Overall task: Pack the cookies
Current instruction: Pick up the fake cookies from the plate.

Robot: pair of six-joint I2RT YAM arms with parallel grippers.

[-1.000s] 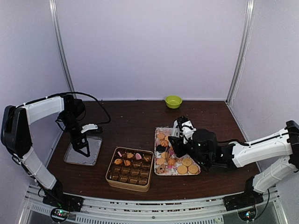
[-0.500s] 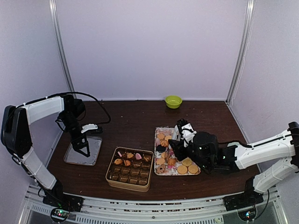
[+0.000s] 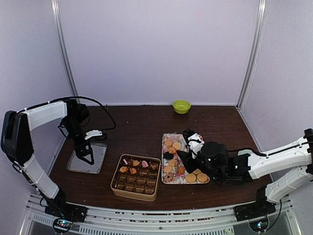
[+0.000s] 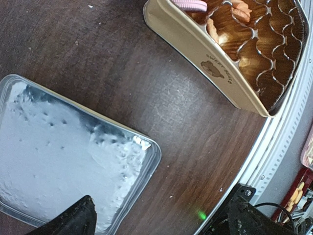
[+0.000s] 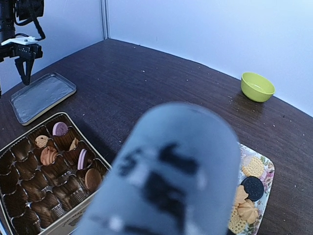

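Pale lilac walls close around a dark wooden table (image 3: 142,127). At the left, the left gripper (image 3: 89,157) points down just above a flat silver tray (image 3: 100,152). Its two fingers are spread wide, with nothing between them, and in the left wrist view one tip shows over the near edge of this tray.

To the right of that gripper stands a beige tin (image 3: 136,193) lined with brown plastic cups (image 5: 34,181). Only a few cookies lie in it, in the far rows.

The right gripper (image 3: 185,152) hangs well above a flowered tray (image 5: 266,166), and most of the cookies (image 3: 196,177) lie under and around it: round golden ones, some pink, one dark. Whether its fingers pinch a cookie I cannot tell, because a blurred grey shape covers the right wrist view.

Far beyond this gripper, near the back wall, sits a green bowl (image 3: 181,106).
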